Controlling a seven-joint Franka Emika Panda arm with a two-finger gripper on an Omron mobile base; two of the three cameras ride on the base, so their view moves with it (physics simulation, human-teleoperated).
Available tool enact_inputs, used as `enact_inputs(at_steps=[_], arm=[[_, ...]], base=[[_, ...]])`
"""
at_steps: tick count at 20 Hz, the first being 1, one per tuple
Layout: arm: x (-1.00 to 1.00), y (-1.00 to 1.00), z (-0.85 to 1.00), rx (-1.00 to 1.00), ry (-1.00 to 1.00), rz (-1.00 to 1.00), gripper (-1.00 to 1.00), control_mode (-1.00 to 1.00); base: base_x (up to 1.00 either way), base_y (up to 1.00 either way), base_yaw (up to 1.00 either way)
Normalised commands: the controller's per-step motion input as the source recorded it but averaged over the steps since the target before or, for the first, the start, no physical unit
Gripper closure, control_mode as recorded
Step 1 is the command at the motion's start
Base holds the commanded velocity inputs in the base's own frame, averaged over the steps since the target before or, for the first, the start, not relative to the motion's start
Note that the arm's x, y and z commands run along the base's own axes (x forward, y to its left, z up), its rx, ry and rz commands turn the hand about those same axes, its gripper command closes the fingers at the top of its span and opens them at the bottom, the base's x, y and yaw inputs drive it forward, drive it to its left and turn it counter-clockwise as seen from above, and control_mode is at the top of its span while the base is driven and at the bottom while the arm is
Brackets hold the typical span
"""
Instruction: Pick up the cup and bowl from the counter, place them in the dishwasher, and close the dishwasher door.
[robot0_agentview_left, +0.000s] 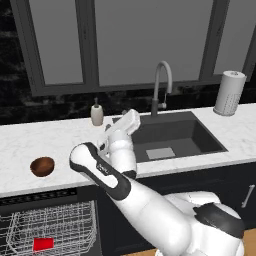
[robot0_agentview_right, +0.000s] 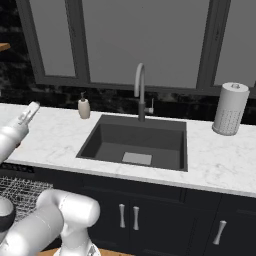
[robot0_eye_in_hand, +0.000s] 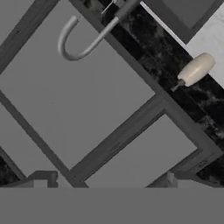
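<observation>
The reddish-brown bowl (robot0_agentview_left: 42, 166) sits on the white marble counter (robot0_agentview_left: 30, 142) at the left, above the dishwasher (robot0_agentview_left: 40, 196). The dishwasher stands open, its white wire rack (robot0_agentview_left: 60, 225) pulled into view, and the red cup (robot0_agentview_left: 43, 244) lies in the rack. The dishwasher door is out of view. My gripper (robot0_agentview_left: 131, 116) is raised above the counter by the sink's left edge, well to the right of the bowl, pointing up and back at the window. In the hand view its fingertips (robot0_eye_in_hand: 42, 180) stand far apart with nothing between them.
A dark sink (robot0_agentview_left: 172, 137) with a curved grey faucet (robot0_agentview_left: 161, 85) is set in the counter. A beige soap dispenser (robot0_agentview_left: 97, 114) stands at the back left of the sink, and a paper towel roll (robot0_agentview_left: 229, 93) at the far right. Dark cabinet doors (robot0_agentview_right: 150, 215) run below.
</observation>
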Motion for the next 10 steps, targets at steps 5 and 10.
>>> enact_inputs(at_steps=[5, 10], arm=[[-0.68, 0.18, 0.91, 0.59, -0.01, -0.43, -1.0, -1.0], [-0.92, -0.29, 0.76, 0.1, 0.0, -0.33, -1.0, -1.0]], base=[[0.0, 0.0, 0.0], [0.0, 0.0, 0.0]])
